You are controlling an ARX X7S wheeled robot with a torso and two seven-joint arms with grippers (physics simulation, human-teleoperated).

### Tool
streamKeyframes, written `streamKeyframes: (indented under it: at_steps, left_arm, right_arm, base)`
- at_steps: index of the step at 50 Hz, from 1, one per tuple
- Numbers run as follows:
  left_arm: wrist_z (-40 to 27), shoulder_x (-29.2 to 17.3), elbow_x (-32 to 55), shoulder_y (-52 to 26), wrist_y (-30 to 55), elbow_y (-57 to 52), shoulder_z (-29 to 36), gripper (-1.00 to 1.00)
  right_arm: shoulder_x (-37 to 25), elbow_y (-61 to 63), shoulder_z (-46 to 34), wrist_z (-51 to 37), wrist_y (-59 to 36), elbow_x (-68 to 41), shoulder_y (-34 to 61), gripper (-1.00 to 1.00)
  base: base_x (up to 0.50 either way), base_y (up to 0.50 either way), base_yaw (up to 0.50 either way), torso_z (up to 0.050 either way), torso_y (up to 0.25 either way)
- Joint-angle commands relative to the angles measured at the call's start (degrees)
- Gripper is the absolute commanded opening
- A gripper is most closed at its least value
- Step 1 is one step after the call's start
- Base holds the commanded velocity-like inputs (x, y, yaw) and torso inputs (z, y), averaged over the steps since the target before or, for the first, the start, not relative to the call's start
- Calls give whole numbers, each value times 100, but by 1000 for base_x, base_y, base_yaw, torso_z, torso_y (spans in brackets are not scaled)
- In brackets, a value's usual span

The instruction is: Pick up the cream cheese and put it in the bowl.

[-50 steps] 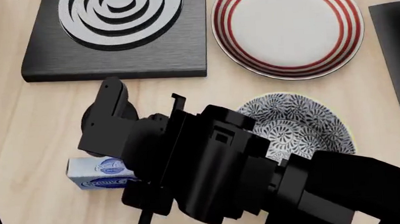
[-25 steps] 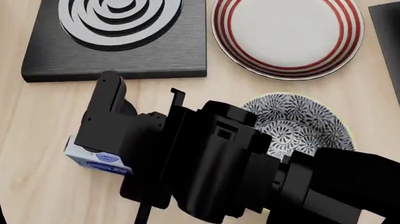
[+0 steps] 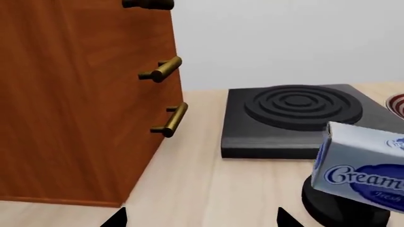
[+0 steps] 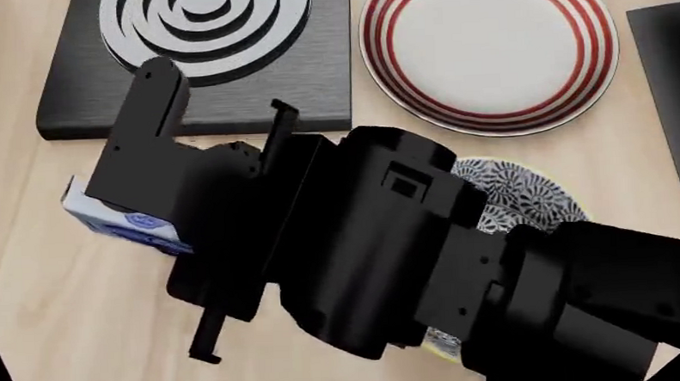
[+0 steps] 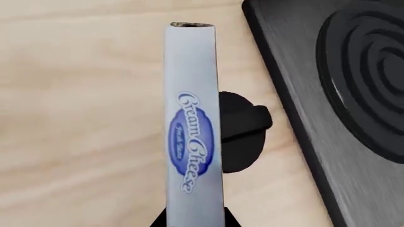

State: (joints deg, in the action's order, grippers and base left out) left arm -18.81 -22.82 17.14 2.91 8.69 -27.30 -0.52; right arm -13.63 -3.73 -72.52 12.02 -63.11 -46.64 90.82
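Note:
The cream cheese [image 4: 110, 218] is a pale grey-blue box with a blue oval label. My right gripper [image 4: 128, 195] is shut on it and holds it above the wooden table, left of the bowl and close to the stove block. The right wrist view shows the box [image 5: 192, 137] edge-on between the jaws of the right gripper [image 5: 192, 222]. The box also shows in the left wrist view [image 3: 363, 165]. The blue-and-white patterned bowl [image 4: 530, 204] is mostly hidden behind my right arm. My left gripper [image 3: 198, 220] is open and empty, low over the table.
A black stove block with a ringed burner [image 4: 197, 76] lies at the back left. A white plate with red rings [image 4: 489, 46] sits behind the bowl. A dark slab [image 4: 674, 81] is at the right edge. A wooden cabinet with brass handles [image 3: 75, 94] stands near the left arm.
My right gripper has lifted the cream cheese off the table and carried it left and back toward the stove block. The right arm now covers more of the bowl.

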Motion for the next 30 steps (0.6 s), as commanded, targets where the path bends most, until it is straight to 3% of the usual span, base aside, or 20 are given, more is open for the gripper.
streamKeyframes:
  at_steps: [1,6,15,18,30]
  left_arm:
    - [-86,-14,18,-39,70,-59,-46,100]
    - [-93,-27,102,-6,70,-108,-114,100]
    - [-125,-74,119,111,92,-349,-131,100]
    - [-111,-79,123,111,99,-385,-95,100]
    - [-140,-74,17,15,194,-440,91,100]
  right_arm:
    - [-133,209,1161,-474,6,-376,240,-100]
    - [-261,262,1530,-731,-7,-518,257,-100]
    - [-1018,770,2869,-1150,-85,-1483,143,-100]
    - [-1231,826,2710,-1152,-82,-1301,55,-100]
    - [-2232,1522,3497,-1560,-39,-1944,-459,-100]
  base:
    - [0,0,0,0,0]
    - [0,0,0,0,0]
    - [0,0,0,0,0]
    - [0,0,0,0,0]
    - [0,0,0,0,0]
